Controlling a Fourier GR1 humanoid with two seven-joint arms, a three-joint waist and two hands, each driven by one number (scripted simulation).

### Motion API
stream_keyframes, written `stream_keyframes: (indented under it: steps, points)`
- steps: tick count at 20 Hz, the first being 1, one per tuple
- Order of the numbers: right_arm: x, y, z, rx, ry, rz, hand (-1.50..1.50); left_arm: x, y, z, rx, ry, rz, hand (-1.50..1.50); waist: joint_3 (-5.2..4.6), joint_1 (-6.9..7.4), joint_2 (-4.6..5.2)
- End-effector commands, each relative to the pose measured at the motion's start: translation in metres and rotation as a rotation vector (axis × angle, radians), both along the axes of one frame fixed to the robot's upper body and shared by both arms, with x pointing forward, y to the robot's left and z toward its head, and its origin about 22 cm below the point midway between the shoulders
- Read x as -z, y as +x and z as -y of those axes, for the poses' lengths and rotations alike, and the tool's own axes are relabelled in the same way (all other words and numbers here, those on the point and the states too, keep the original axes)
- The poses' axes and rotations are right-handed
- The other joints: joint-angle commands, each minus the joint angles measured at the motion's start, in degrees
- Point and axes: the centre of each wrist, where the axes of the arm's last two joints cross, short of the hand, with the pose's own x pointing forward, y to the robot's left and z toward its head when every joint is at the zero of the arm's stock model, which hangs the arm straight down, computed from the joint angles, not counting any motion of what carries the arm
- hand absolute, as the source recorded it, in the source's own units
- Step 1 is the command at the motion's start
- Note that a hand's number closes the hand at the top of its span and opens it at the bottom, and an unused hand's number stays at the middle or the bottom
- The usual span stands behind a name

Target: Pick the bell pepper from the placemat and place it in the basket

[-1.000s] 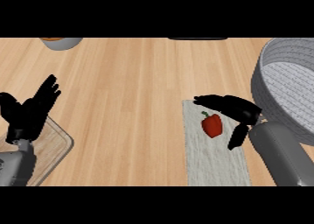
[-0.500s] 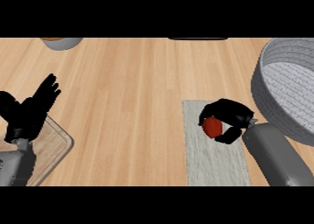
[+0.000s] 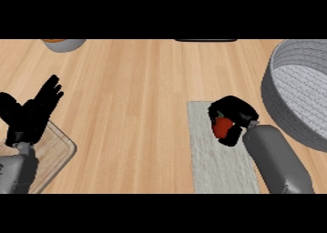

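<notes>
We see the right robot hand point(image 3: 234, 111) curled round the red pepper point(image 3: 223, 128) over the placemat point(image 3: 218, 164) (basket point(image 3: 297, 98) just beside); left robot hand point(image 3: 30, 113) rests w/ fingers spread.

1. The bell pepper point(image 3: 223, 128) is red and glossy; only part of it shows, over the upper right part of the placemat, with the right hand point(image 3: 233, 111) curled round it.
2. The placemat point(image 3: 218, 159) is a pale grey woven strip lying flat on the counter, its long side running away from the robot.
3. The basket point(image 3: 287, 116) is a large round grey woven tub, just right of the placemat.
</notes>
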Motion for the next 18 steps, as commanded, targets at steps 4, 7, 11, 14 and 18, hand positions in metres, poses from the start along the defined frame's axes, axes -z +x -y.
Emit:
stream_keyframes:
  steps: [4,7,11,14,18]
  points:
    - [0.001,0.01,0.003,0.792,0.096,-0.053,1.5,0.0,-0.002,-0.004,-0.024,0.003,0.001,0.0,0.05,-0.58,0.66]
    - [-0.018,0.027,-0.024,1.021,0.126,-0.038,1.5,-0.001,0.002,0.004,0.024,-0.001,0.011,0.0,0.0,2.41,1.41]
    - [-0.072,0.057,-0.045,1.263,0.31,0.087,1.5,-0.01,0.013,0.017,0.087,0.011,0.037,0.0,0.27,5.57,1.54]
    - [-0.108,0.07,-0.069,1.331,0.44,0.267,1.5,-0.009,0.018,0.035,0.114,0.009,0.03,0.0,0.26,6.4,1.5]
    - [-0.138,0.079,-0.102,1.343,0.516,0.535,1.5,-0.011,0.018,0.036,0.145,0.009,0.025,0.0,0.1,7.62,1.61]
